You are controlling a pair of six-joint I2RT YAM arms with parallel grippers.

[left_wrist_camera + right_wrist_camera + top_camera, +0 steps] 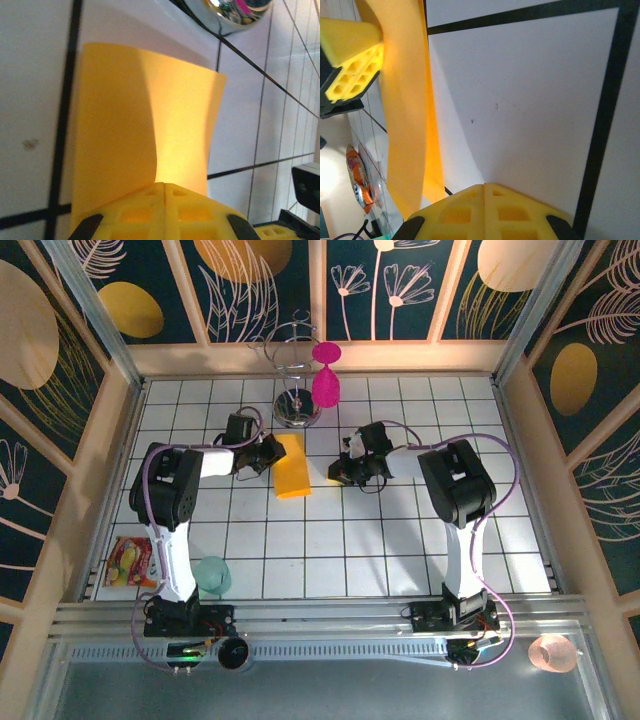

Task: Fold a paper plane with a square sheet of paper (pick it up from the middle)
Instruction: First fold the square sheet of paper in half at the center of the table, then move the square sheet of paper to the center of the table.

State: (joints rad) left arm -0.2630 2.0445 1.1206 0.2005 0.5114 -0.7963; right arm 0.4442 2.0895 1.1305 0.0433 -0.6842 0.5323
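White gridded table (400, 560) under folded orange paper (291, 468); dark floral walls (400, 290) surround.

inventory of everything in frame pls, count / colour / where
sheet of paper: 1, orange-yellow, folded over, table centre between the grippers
goblet: 1, magenta, hanging on the stand at the far edge
stand: 1, chrome wire with a round base, far centre
snack packet: 1, multicoloured, near-left corner of the table
cup: 1, translucent teal, beside the left arm's base
second cup: 1, pale pink, on the grey ledge off the table, near right
table: 1, white tiles with a black grid
left gripper: 1, yellow pads, shut on the sheet's edge
right gripper: 1, yellow pads, shut, empty, right of the sheet
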